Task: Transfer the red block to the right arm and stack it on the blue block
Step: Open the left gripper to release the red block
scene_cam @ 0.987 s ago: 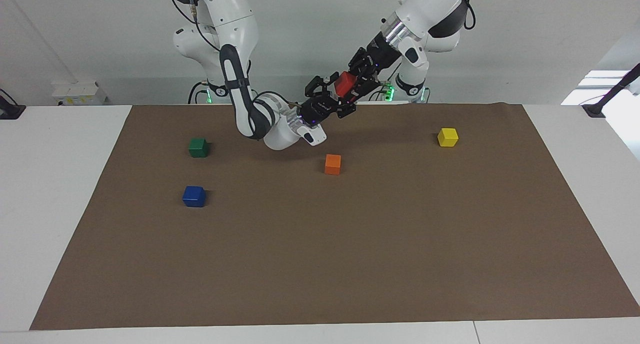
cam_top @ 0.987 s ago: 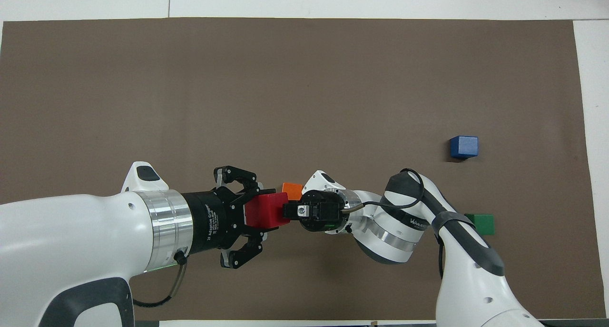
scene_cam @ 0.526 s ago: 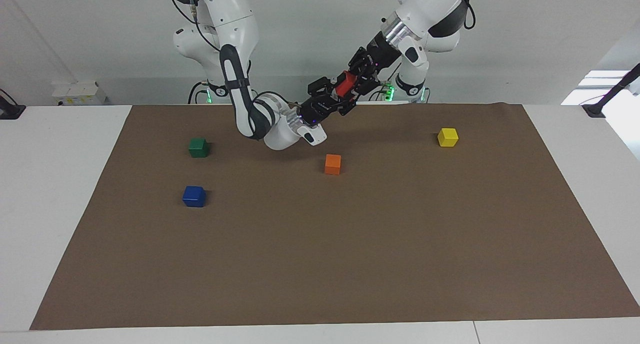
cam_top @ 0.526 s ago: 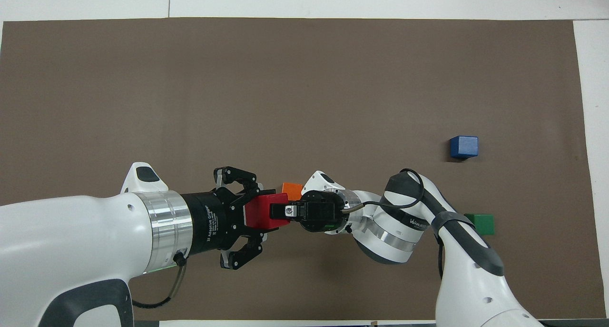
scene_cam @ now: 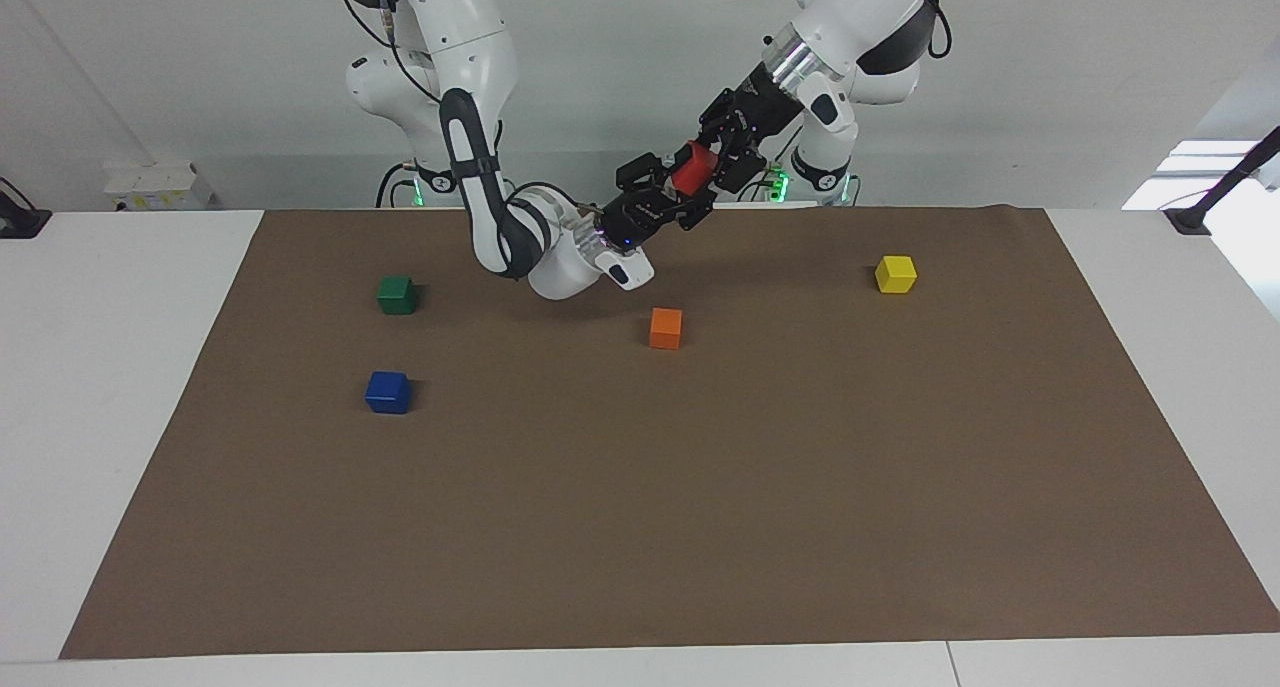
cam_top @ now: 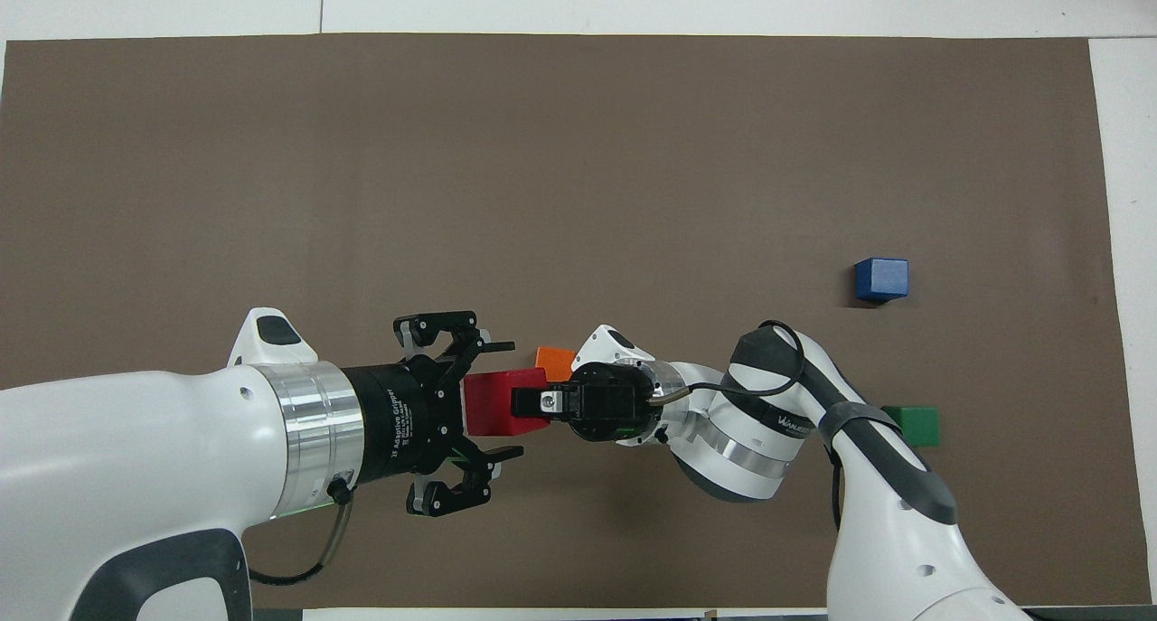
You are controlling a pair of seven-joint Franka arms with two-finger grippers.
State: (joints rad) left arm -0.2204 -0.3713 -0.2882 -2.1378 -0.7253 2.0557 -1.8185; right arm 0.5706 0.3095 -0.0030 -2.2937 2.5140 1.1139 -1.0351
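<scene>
Red block (cam_top: 488, 402) in right gripper (cam_top: 529, 402), still between spread left gripper's fingers.

Five cubes (scene_cam: 397, 294) (red, orange, yellow, green, blue), two robot arms (scene_cam: 480, 137), one brown mat (scene_cam: 700, 487).

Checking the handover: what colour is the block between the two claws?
Red; the block shows best in the overhead view.

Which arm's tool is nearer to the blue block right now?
Right. The right tool, shut on the red block in mid-air, is nearer the blue block. The left tool, open around the red block, is toward the left arm's end.
</scene>
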